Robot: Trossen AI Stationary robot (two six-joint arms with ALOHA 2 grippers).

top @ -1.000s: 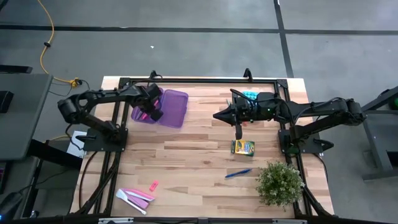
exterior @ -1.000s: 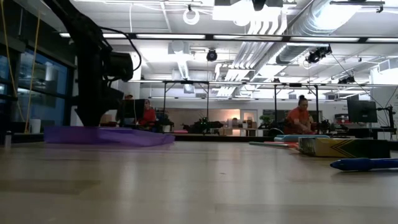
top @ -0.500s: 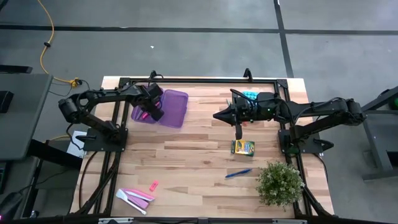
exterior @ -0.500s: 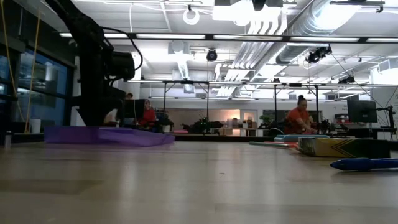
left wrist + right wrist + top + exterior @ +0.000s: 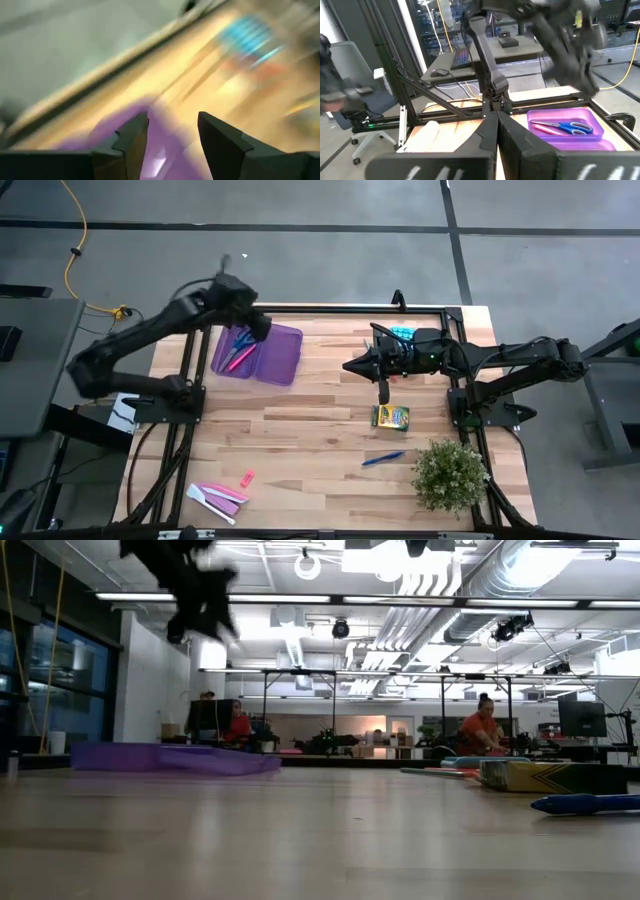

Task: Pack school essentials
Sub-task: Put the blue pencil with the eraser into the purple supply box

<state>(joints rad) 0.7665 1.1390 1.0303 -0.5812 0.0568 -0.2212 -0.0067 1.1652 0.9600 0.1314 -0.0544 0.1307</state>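
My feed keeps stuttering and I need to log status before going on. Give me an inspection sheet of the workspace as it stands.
Surface: wooden table, black frame around it.
Job's things: purple tray holds blue-handled scissors and a pink marker; crayon box, blue pen and pink pieces lie loose on the table.
Clutter: small green plant at the right front corner.
Grippers: left gripper open and empty, raised over the tray; right gripper shut and empty, mid-table.
Cables: yellow cable on the floor, left of the table.
Surroundings: people seated in the room behind.
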